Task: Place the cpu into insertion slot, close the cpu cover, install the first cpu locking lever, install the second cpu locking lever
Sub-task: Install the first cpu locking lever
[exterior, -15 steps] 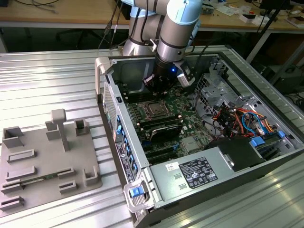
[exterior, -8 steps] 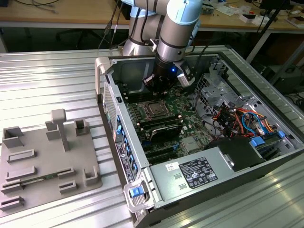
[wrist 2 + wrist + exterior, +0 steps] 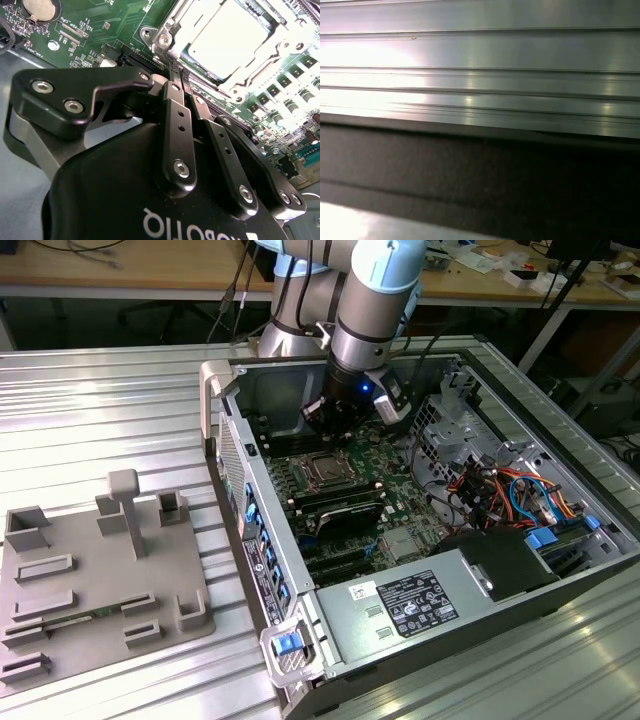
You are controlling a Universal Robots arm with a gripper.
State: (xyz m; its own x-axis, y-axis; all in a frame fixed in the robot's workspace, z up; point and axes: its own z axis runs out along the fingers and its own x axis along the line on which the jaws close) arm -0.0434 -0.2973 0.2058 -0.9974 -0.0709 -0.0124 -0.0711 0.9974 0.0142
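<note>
End effector [image 3: 172,80], fingers closed on what seems to be a thin lever, poised beside the cpu [image 3: 227,37] seated under its cpu cover [image 3: 165,42] in the insertion slot [image 3: 322,469] mid-motherboard. Risk: fingers slipping off a thin lever, scraping the board.

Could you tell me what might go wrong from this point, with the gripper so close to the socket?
1. The gripper, fingers closed on what seems to be a thin lever, sits right beside the cpu cover, so a slight drift could scrape the frame or miss the lever.
2. The cpu already lies in the insertion slot; a sideways knock might shift it.
3. Small parts on the green motherboard could be struck.
</note>
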